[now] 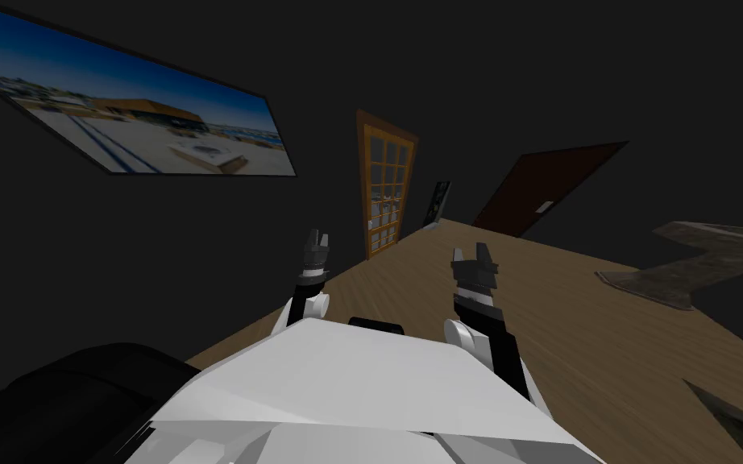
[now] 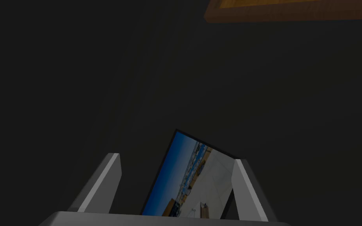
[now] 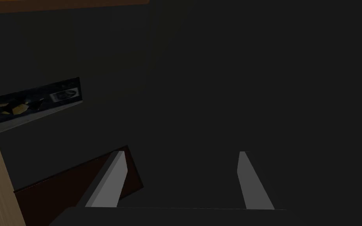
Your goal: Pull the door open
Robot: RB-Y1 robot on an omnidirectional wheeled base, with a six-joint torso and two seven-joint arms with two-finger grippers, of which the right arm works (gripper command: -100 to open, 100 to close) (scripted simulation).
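OK, you're far off: both doors sit well apart from you across the wood floor [image 1: 603, 338]. Paned orange door [image 1: 386, 189] is about straight ahead, dark brown door [image 1: 555, 181] w/ pale handle [image 1: 543, 207] to its right; can't tell which is meant. Left gripper [image 1: 317, 242] & right gripper [image 1: 475, 258] gape wide, empty. Drive up first, square to the handle. Floor's open ahead; mind the dark wall [image 1: 201, 242] at left.
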